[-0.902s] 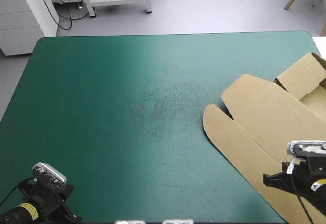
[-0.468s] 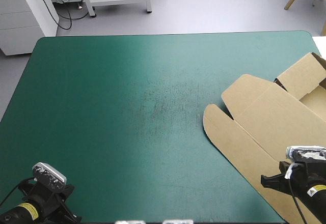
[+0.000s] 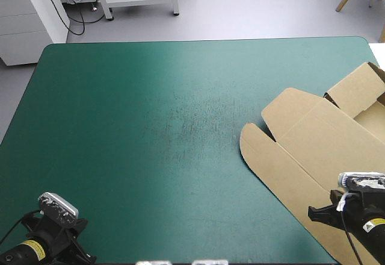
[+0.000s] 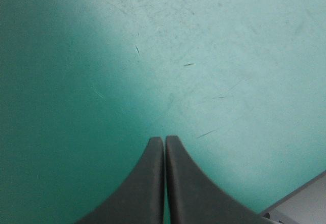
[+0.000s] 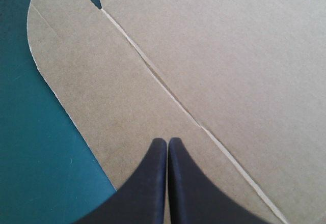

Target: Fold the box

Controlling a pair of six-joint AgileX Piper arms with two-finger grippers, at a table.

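Observation:
The brown box (image 3: pixel 319 150) lies open with its lid spread flat at the table's right side, running past the right edge. A rounded flap (image 3: pixel 255 147) points toward the table's middle, and a panel (image 3: pixel 358 90) at the far right looks slightly raised. My right arm (image 3: pixel 361 220) hovers over the box's near part. In the right wrist view my right gripper (image 5: pixel 167 140) is shut, with its tips over the board (image 5: pixel 214 56) beside a crease and nothing between them. My left gripper (image 4: pixel 164 138) is shut over the bare teal-green cover (image 4: pixel 204 56) at the near left corner.
The teal-green cover (image 3: pixel 150 126) stretches from the box's rounded flap to the left edge. Just beside the left gripper, the table's edge (image 4: pixel 300 196) shows with grey floor beyond. A white cabinet (image 3: pixel 30 18) stands off the far left corner.
My right arm has shifted a little toward the near edge over the box. The box and the left arm have not moved.

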